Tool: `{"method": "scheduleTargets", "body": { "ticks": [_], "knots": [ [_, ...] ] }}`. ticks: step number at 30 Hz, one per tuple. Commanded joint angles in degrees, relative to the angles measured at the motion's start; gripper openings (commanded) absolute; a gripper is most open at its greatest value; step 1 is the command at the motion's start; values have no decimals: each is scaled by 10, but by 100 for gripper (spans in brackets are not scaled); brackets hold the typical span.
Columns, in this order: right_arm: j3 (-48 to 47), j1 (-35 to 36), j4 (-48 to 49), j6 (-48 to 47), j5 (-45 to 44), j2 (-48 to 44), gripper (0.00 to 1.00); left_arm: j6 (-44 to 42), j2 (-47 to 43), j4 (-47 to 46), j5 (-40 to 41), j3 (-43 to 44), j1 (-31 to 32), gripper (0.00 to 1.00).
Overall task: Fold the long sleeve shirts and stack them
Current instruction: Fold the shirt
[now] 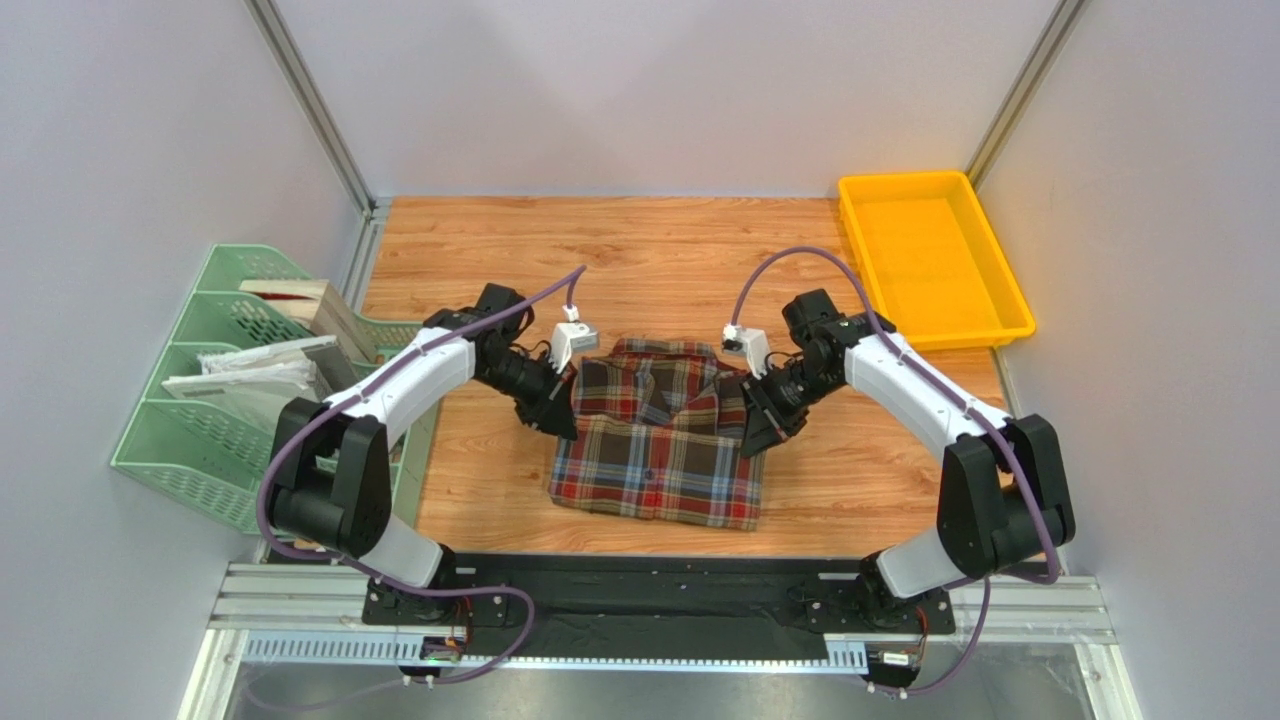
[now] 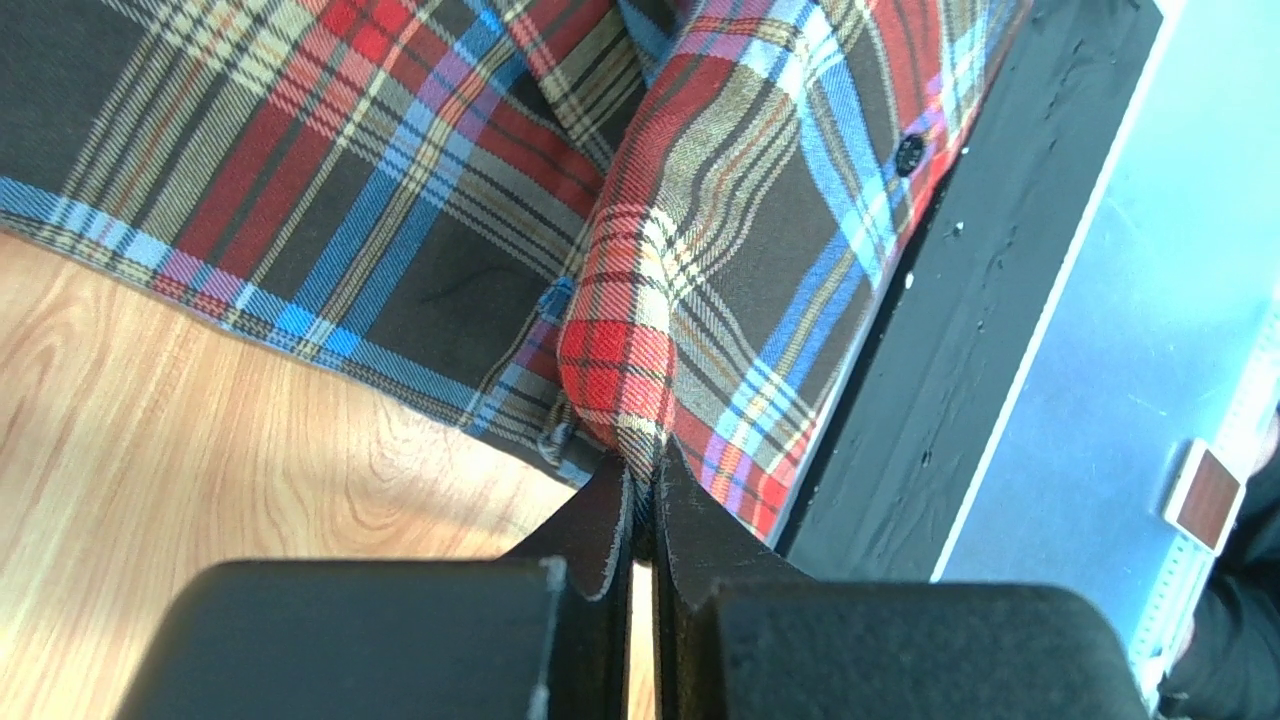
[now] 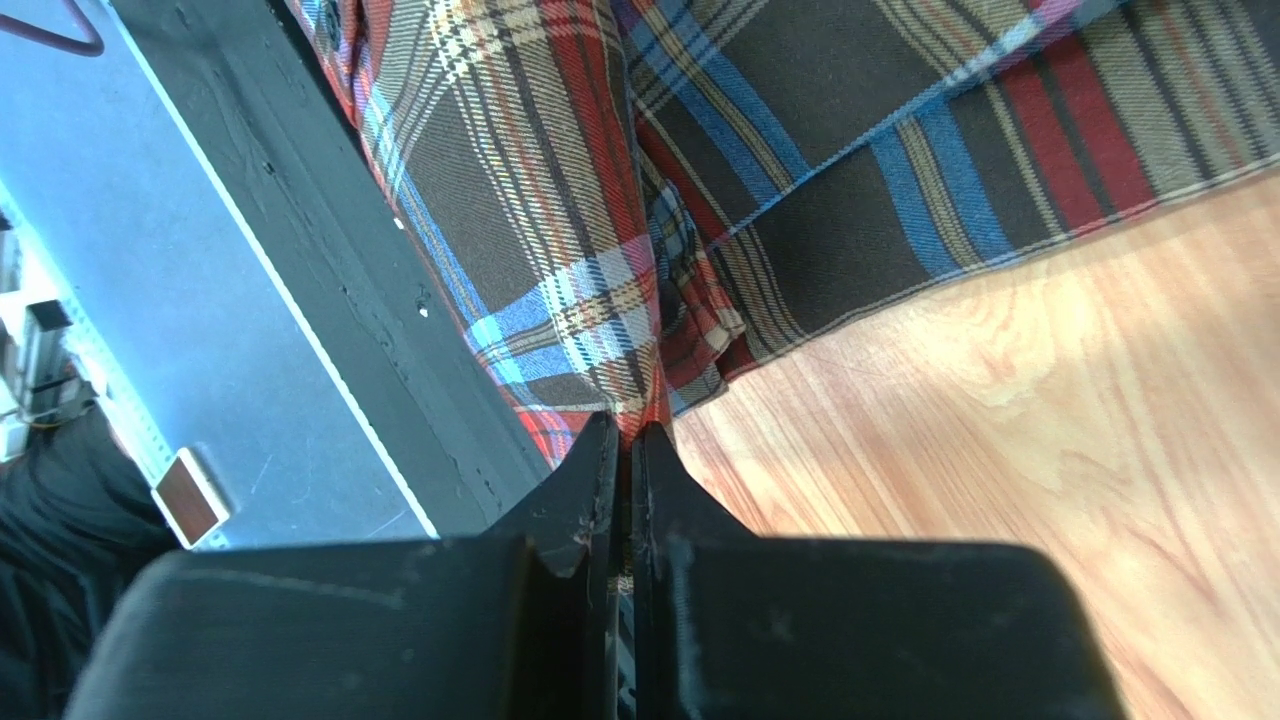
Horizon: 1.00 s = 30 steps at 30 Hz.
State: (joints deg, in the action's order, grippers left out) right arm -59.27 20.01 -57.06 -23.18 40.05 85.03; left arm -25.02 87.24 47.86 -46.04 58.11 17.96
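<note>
Black rail [image 1: 661,597] runs along the bottom of the top view. Centre frame, the plaid shirt [image 1: 657,458] lies on the wooden bench [image 1: 631,255], left gripper [image 1: 561,416] at its left edge, right gripper [image 1: 756,425] at its right.

Left wrist view: the left gripper [image 2: 643,477] is clenched on a raised fold of plaid shirt [image 2: 376,180], lower centre.

Right wrist view: the right gripper [image 3: 631,438] is pinching a bunched edge of plaid shirt [image 3: 902,120], with bare bench [image 3: 1022,420] at lower right.

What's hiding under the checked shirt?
The shirt lies on the wooden table, which shows all around it. Whatever is beneath the cloth is covered, so I cannot tell.
</note>
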Motion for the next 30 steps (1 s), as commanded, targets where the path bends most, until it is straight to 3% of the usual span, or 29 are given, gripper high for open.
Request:
{"method": "scheduleTargets", "body": {
  "ticks": [1, 5, 11, 20, 23, 26, 30],
  "knots": [
    [-60, 8, -22, -8, -23, -25, 0, 12, -37, 14, -28, 24, -4, 0],
    [-139, 7, -61, -38, -41, 0, 0, 13, -38, 37, -23, 84, -4, 0],
    [-291, -20, -108, -81, -52, 117, 0, 12, 38, 47, 3, 181, -13, 0],
    [-437, -31, -48, -53, -56, 369, 0, 98, 258, -7, 82, 278, -32, 0],
    [-442, -30, -34, -35, -60, 422, 0, 117, 306, 12, 97, 304, -32, 0],
    [-412, -26, -25, -27, -56, 413, 0, 120, 308, 20, 98, 286, -32, 0],
    [-262, -13, 7, -21, -43, 336, 0, 110, 270, 22, 84, 216, -30, 0]
  ]
}}
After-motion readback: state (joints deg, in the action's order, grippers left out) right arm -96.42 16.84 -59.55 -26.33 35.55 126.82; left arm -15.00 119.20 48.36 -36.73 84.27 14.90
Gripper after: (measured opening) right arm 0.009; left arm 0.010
